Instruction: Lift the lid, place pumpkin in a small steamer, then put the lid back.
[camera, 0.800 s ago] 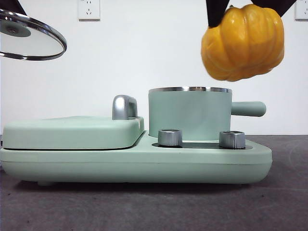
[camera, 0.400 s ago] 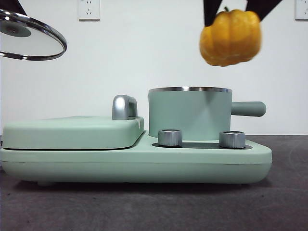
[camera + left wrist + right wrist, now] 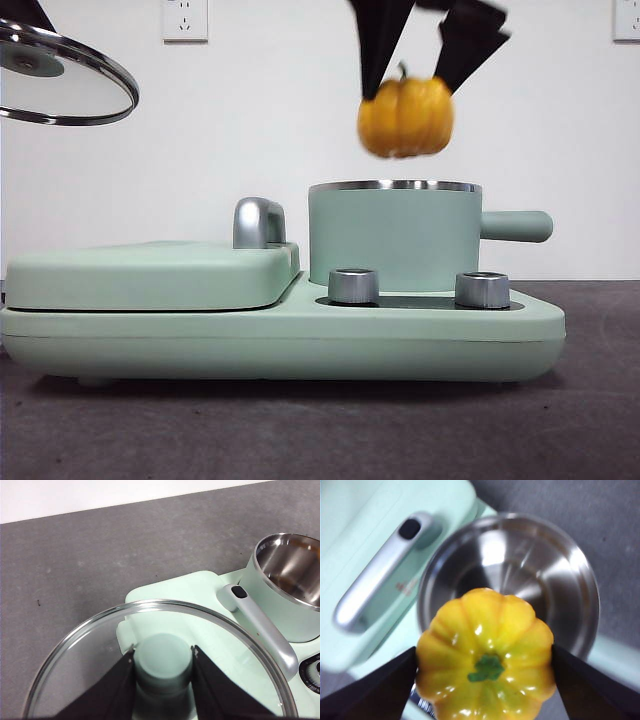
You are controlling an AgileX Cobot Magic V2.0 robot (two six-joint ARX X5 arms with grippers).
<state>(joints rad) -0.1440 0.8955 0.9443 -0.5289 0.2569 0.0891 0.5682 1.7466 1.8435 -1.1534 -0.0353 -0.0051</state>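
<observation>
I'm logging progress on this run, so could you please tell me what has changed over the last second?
The right gripper, shut on the pumpkin, carried it from the upper right leftward and slightly up, so it now hangs just above the small steamer. The left gripper still holds the lid raised at the upper left. The steamer and griddle unit have not moved.

The pumpkin (image 3: 485, 672) looks like glossy plastic, its yellow-orange ribs catching bright highlights, with a duller green stem. The small steamer (image 3: 395, 240) has a smooth matt mint-green wall, a polished steel rim and a shiny bare-metal inside. The lid (image 3: 95, 645) is clear glass with a bright steel edge and a matt mint knob. The griddle cover (image 3: 150, 272) is satin mint with a brushed-metal handle. The worktop (image 3: 125, 545) is dark, rough and matt.
</observation>
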